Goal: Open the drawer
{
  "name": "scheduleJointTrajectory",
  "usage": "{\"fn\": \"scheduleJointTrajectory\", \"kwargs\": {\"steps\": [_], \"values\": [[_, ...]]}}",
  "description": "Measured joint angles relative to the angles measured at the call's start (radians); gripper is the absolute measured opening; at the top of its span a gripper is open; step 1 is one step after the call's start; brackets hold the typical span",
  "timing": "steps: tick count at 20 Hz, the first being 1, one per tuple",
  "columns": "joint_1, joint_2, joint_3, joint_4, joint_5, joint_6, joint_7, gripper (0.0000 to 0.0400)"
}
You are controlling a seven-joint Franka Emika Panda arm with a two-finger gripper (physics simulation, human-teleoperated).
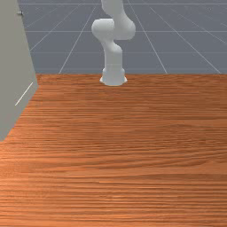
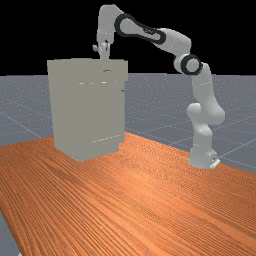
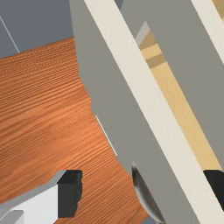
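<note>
In the far view my gripper (image 2: 104,52) is at the top of the grey cabinet (image 2: 85,112), whose top drawer (image 2: 118,71) juts out toward the arm's base. In the wrist view the gripper (image 3: 142,189) stands open, its fingers wide apart. Between them are the drawer's front panel (image 3: 124,103), with a pale top edge, and a curved metal handle (image 3: 145,194) on its outer face. One finger is on the handle's side with a gap to it; the other is by the panel's inner side, partly hidden. A tan interior (image 3: 181,111) shows behind the panel.
The cabinet's side (image 1: 15,57) rises at the front view's left edge, above the wooden table (image 1: 124,146). The arm's base stands at the table's far edge there. A lower part of the cabinet also juts out slightly in the far view.
</note>
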Motion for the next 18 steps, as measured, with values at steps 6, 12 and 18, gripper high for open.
{"fn": "scheduleJointTrajectory", "kwargs": {"steps": [6, 12, 18], "values": [[0.020, -0.058, 0.022, -0.119, 0.016, 0.049, 0.000, 0.0400], [0.068, -0.131, 0.098, -0.190, 0.039, 0.013, 0.033, 0.0400], [0.153, -0.152, 0.222, -0.192, 0.057, -0.067, 0.137, 0.0400]]}}
